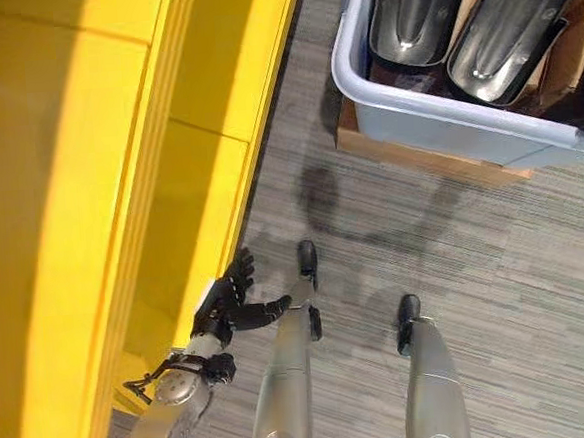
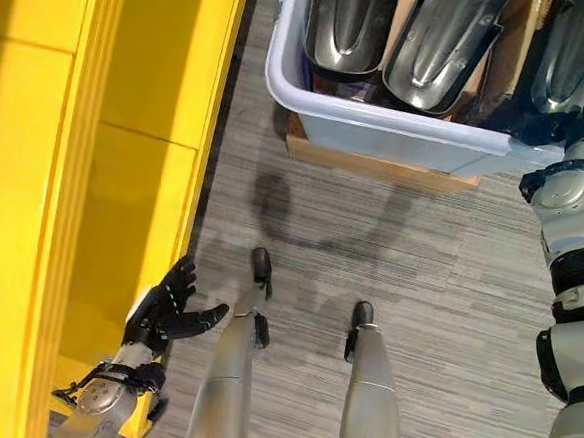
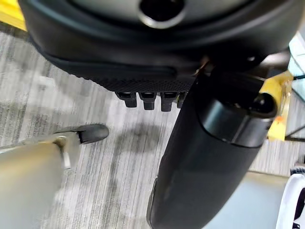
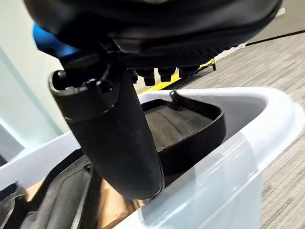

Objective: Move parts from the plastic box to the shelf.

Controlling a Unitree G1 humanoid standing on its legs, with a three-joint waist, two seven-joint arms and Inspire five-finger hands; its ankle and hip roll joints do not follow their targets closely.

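Left hand (image 2: 163, 313) open, holds nothing, just beside yellow shelf (image 1: 90, 193). Right hand (image 4: 119, 138) over plastic box (image 2: 386, 132), fingers straight, empty. Dark parts (image 2: 440, 38) inside box. Cardboard (image 1: 418, 155) under box.

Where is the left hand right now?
In the eye views the left hand is low on the robot's left, open and empty over the grey floor, right beside the yellow shelf and well away from the plastic box.
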